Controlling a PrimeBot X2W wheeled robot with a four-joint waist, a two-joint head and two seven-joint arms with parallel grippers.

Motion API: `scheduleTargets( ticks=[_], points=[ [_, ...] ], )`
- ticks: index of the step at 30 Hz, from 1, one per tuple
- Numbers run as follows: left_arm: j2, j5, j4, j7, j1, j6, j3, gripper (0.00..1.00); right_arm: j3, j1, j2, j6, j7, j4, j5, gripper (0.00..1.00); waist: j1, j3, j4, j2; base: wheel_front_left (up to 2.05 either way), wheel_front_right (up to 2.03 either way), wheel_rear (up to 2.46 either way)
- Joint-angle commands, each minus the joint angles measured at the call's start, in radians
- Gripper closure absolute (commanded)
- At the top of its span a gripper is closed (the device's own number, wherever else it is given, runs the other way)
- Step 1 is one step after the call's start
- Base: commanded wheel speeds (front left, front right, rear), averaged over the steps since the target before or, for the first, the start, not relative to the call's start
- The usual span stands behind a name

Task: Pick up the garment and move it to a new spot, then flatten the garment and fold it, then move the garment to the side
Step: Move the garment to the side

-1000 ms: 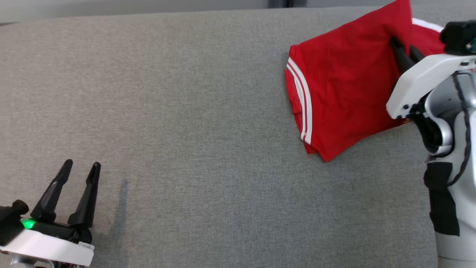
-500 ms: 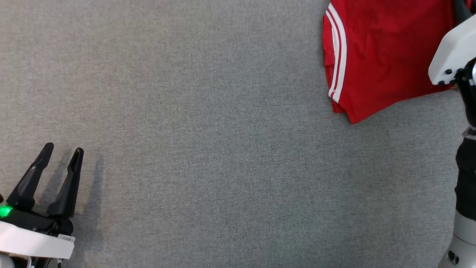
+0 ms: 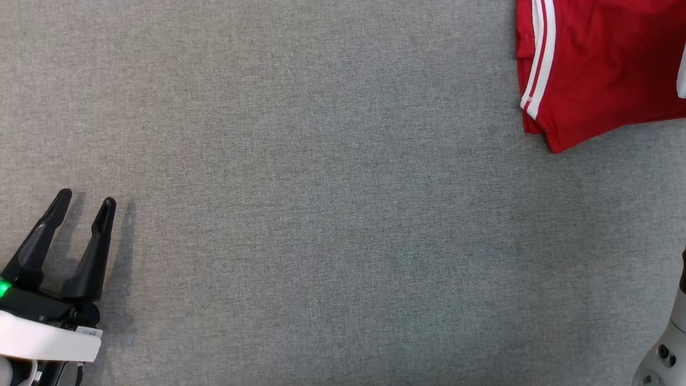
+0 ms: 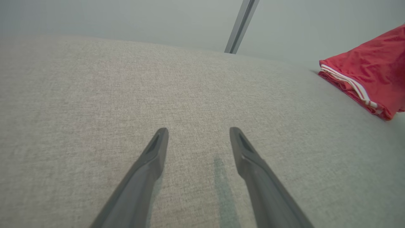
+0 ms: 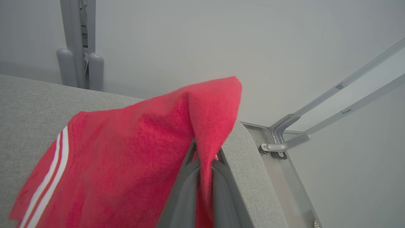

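The garment is red with white stripes along one hem and lies folded at the far right of the grey surface. The right wrist view has my right gripper shut on a raised fold of the garment, the cloth pinched between both fingers and lifted to a peak. Low at the left of the head view, my left gripper stands open over bare fabric, far from the garment. From the left wrist, the garment lies at the right edge, beyond my open left gripper.
The grey upholstered surface ends close beside the garment, its right edge dropping off there. Beyond it stand a pale wall, a grey post and slanted metal rails. A bit of my right arm's white casing shows bottom right.
The head camera has swung, so the whole picture has shifted up and right; the garment now sits at the top right corner. The right gripper has left the head view. The left gripper stays open.
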Motion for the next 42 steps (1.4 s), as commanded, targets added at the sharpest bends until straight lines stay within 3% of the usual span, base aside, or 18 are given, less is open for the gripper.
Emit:
scheduleTargets(
  ticks=[1,3,5,6,7,13,23,35,42],
  points=[
    [0.008,-0.006,0.001,-0.004,-0.018,-0.002,0.000,0.00,0.003,-0.016,-0.007,0.000,0.008,0.000,-0.014,1.00,0.0000,0.001,0.003,0.0000,0.00,0.00,0.00],
    [0.009,-0.009,0.003,-0.003,-0.023,-0.002,-0.003,0.00,0.008,-0.018,-0.007,0.000,0.017,0.020,-0.035,1.00,0.0000,0.003,0.007,0.0000,0.00,0.00,0.00],
    [0.009,-0.009,0.004,-0.004,-0.031,-0.002,-0.005,0.00,0.009,-0.021,-0.007,0.000,0.017,0.037,-0.045,0.55,0.0000,0.004,0.012,0.0000,0.00,0.00,0.00],
    [0.008,-0.010,0.005,-0.003,-0.034,-0.002,-0.007,0.00,0.005,-0.023,-0.008,0.000,0.009,0.047,-0.044,0.14,0.0000,0.004,0.014,0.0000,0.00,0.00,0.00],
    [0.007,-0.011,0.008,-0.003,-0.037,-0.002,-0.010,0.00,-0.001,-0.024,-0.007,0.000,0.002,0.059,-0.038,0.00,0.0000,0.003,0.017,0.0000,0.00,0.00,0.00],
    [-0.004,-0.010,0.023,-0.004,-0.034,-0.002,-0.020,0.00,-0.006,-0.008,-0.007,0.000,-0.045,0.131,-0.032,0.00,0.0000,-0.027,0.022,0.0000,0.00,0.00,0.00],
    [-0.051,0.019,0.050,-0.003,0.008,-0.002,-0.019,0.00,0.020,0.003,-0.007,0.000,-0.118,0.185,-0.122,0.00,0.0000,-0.149,-0.018,0.0000,0.00,0.00,0.00],
    [-0.124,0.061,0.093,-0.004,0.053,-0.002,-0.001,0.00,0.077,0.094,-0.006,0.000,-0.270,0.147,0.097,0.00,0.0000,-0.297,-0.064,0.0000,0.00,0.00,0.00],
    [-0.173,0.093,0.121,-0.003,0.081,-0.002,0.061,0.00,0.129,0.249,-0.006,0.000,-0.339,0.077,0.256,0.00,0.0000,-0.375,-0.078,0.0000,0.00,0.00,0.00]
  ],
)
